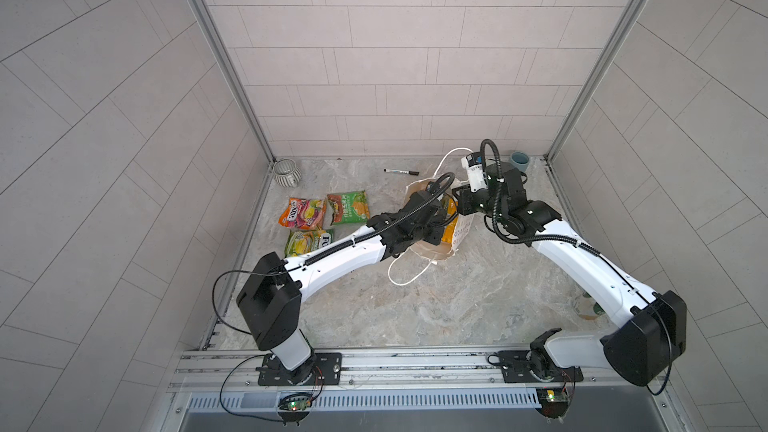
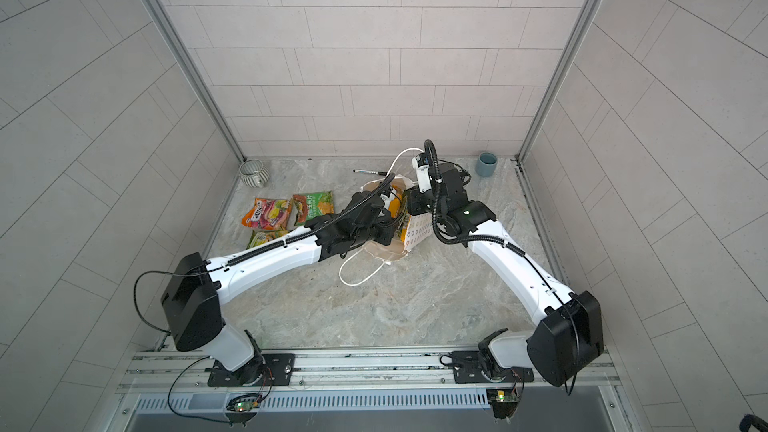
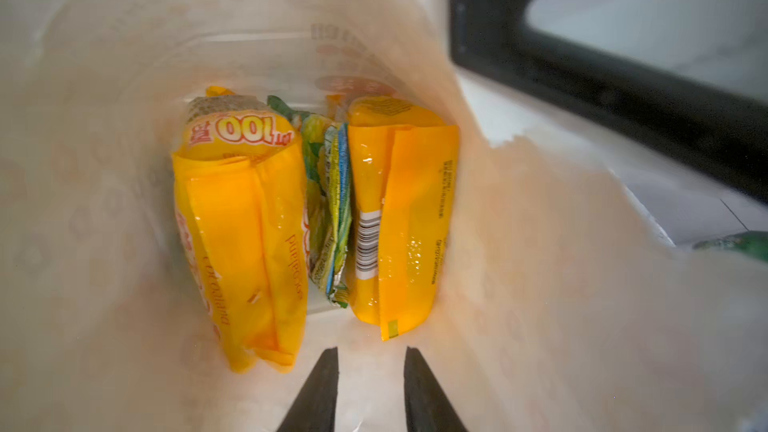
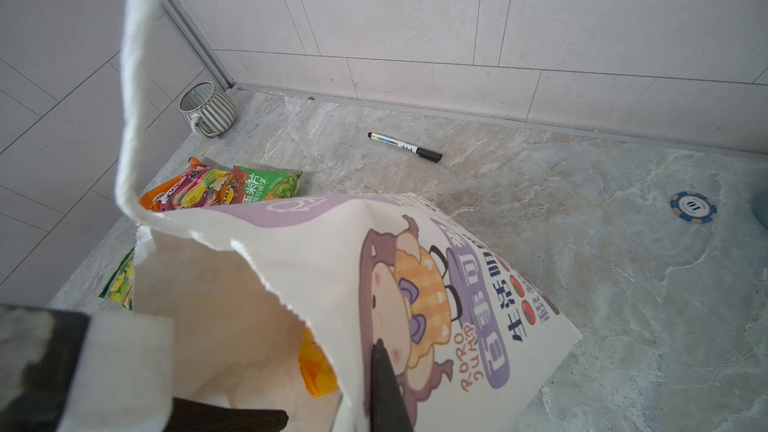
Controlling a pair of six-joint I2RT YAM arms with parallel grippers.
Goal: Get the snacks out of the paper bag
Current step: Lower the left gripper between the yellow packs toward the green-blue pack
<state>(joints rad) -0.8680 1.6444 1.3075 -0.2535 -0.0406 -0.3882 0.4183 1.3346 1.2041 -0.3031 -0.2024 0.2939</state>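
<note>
Snacks (image 3: 249,222) stand on edge deep in the paper bag (image 3: 104,160), right ahead of the left gripper (image 3: 371,351). One yellow-orange packet (image 3: 245,268) sits just past one fingertip and a second yellow packet (image 3: 405,222) just past the other. A green packet (image 3: 332,209) is squeezed between them, in line with the gap. Those fingers (image 3: 324,384) are apart, with nothing between them and touching no packet. The right gripper (image 4: 332,380) is open, with a finger on each side of the bag's rim. Three loose packets (image 1: 348,207) lie on the table (image 1: 415,305), well off to the side of both.
</note>
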